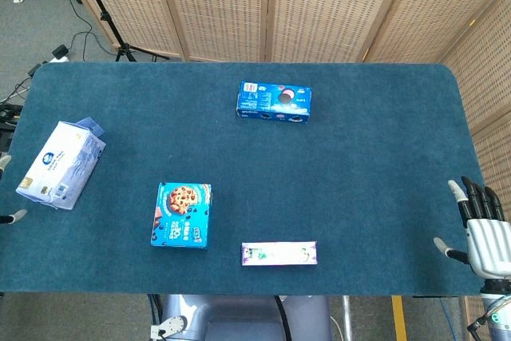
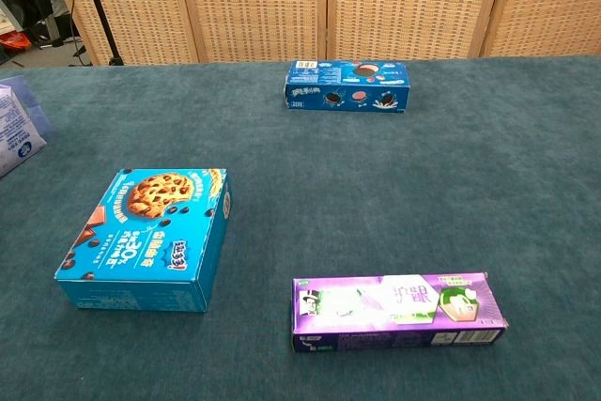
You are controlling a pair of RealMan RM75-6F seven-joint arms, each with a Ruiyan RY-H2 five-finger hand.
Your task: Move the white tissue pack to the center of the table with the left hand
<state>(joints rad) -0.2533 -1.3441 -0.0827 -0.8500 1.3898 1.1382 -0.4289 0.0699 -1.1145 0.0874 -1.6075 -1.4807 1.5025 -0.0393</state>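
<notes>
Left hand (image 1: 6,189): only two fingertips poke in at the left frame edge of the head view, one above the other, just beside the tissue pack (image 1: 62,164). They look apart and not on the pack, but with so little in view I can't tell how the hand is set. Chest view doesn't show it.

Tissue pack lies flat near the table's (image 1: 375,141) left edge, long axis tilted, well apart from the center. In the chest view only its corner shows at the left border. Not gripped, not moved: task not started, by my read. Its spot at the left edge suits a left-hand reach.

Cookie box (image 1: 183,214) sits front-left of center, flat, face up. Purple box (image 1: 279,253) lies near the front edge, long side along it. Oreo box (image 1: 274,101) is toward the back, about mid-width. The center patch between these three is bare carpet, so there's a drop zone; the cookie box is the nearest thing to clip on the way in.

Right hand (image 1: 481,233): parked at the table's right edge, fingers spread and pointing level toward the back, holding nothing. Not needed for this job.
</notes>
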